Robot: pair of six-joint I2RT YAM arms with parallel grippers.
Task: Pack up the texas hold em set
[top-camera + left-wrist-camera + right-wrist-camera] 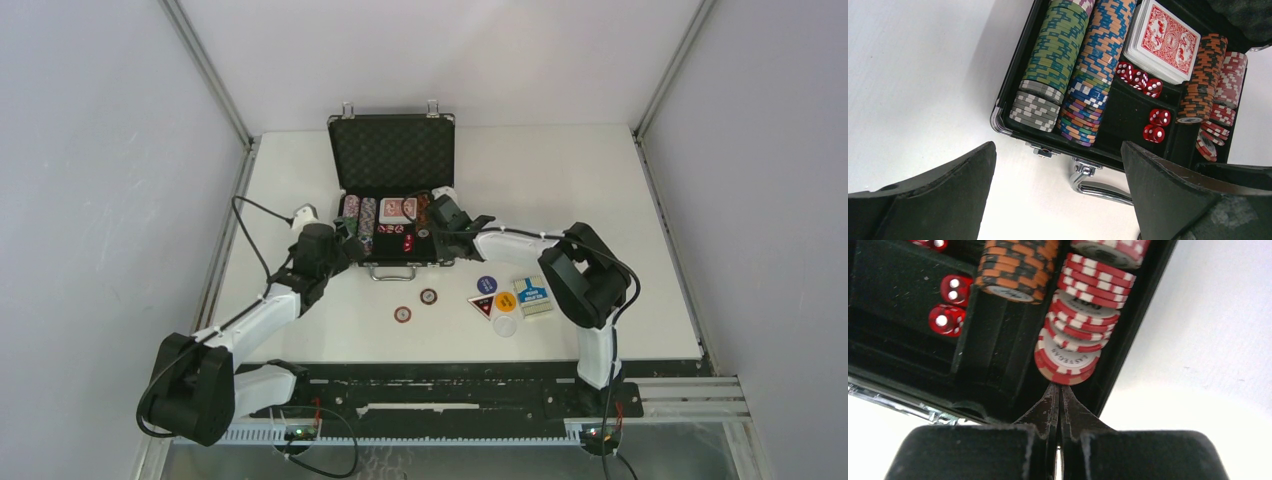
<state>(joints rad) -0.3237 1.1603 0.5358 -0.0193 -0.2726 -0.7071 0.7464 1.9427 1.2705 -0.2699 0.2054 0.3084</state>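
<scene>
From overhead, the right hand (432, 226) is covering the right end of the case (392, 150) and hiding what is lying beneath it. The left hand (350, 245) is masking the front left corner. The print on the blue deck (533, 296) and the dealer buttons (487, 286) is showing too small to read.

In the left wrist view, the red deck (1162, 40) is running off the top edge. A finger (1168, 195) is hiding part of the handle (1093, 185).

In the right wrist view, the red-and-white chips (1075, 335) are also running off the top edge, and the dice (948, 305) are blurring.
</scene>
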